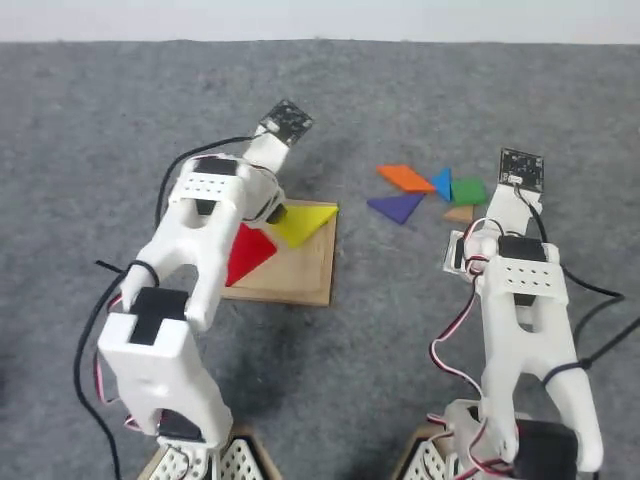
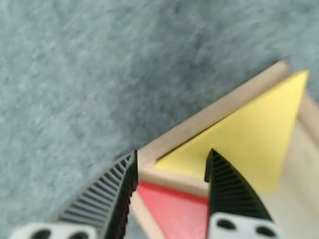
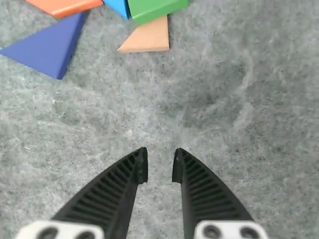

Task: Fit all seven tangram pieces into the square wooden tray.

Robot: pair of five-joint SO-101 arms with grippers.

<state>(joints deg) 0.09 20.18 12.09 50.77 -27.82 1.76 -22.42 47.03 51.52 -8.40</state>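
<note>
left hand (image 2: 172, 162): spread, over tray (image 1: 300, 295) corner, above yellow triangle (image 1: 305, 222)
right hand (image 3: 159, 159): narrowly parted, empty, over counter (image 1: 100, 120)
tray: holds red triangle (image 1: 250, 250), yellow triangle
loose pieces (image 1: 398, 206): five, on counter, near right hand

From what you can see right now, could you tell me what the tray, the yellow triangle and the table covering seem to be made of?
The tray: pale unpainted wood, matte, with faint grain. The yellow triangle: probably painted wood or plastic; smooth, evenly coloured face, so I cannot tell which. The table covering: grey felt or short-pile carpet, fuzzy and mottled.
</note>
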